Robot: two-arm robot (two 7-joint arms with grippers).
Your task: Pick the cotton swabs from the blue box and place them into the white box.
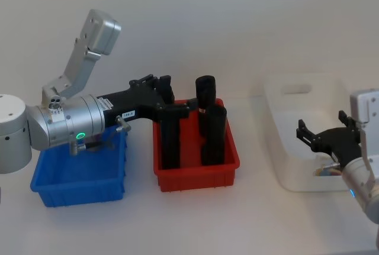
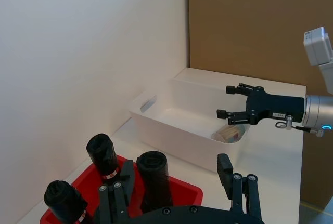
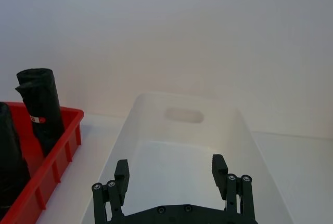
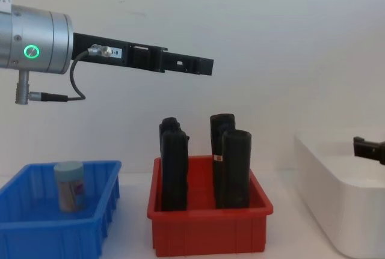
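One jar of cotton swabs with a pale lid stands upright in the blue box at the left. Another jar of cotton swabs lies in the white box on the right. My left gripper is open and holds nothing. It reaches out high above the red bin, to the right of the blue box. My right gripper hangs open and empty over the white box, just above the jar lying there. The right wrist view shows its spread fingers over the box floor.
A red bin with several tall black cylinders stands between the blue and white boxes, directly under my left gripper. The left arm's thick silver body covers much of the blue box from above. A wall rises close behind the table.
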